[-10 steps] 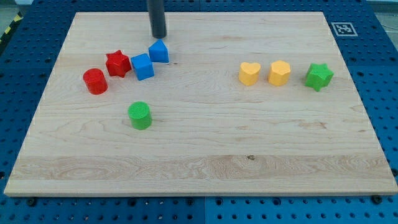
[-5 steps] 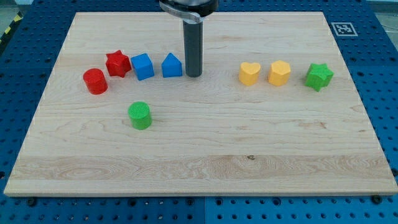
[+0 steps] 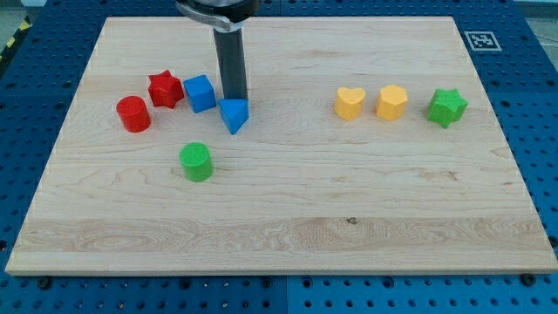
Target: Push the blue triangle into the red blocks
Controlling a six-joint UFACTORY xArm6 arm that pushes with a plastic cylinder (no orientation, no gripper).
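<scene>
Lab: blue pegboard bench (image 3: 523, 288), fiducial marker (image 3: 480, 40).

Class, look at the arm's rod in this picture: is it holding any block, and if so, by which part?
Nothing is held. My tip has no means of gripping; it only stands against the top side of the blue triangle, with the blue cube just to the view's left.

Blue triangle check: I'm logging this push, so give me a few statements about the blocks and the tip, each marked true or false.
1. My tip is right above the blue triangle, at its top edge. True.
2. The blue triangle touches the red star. False: the blue cube sits between them.
3. The green cylinder lies below the blue triangle, toward the view's left. True.
4. The green star is beside the red cylinder. False: it sits far at the view's right, by the yellow blocks.
</scene>
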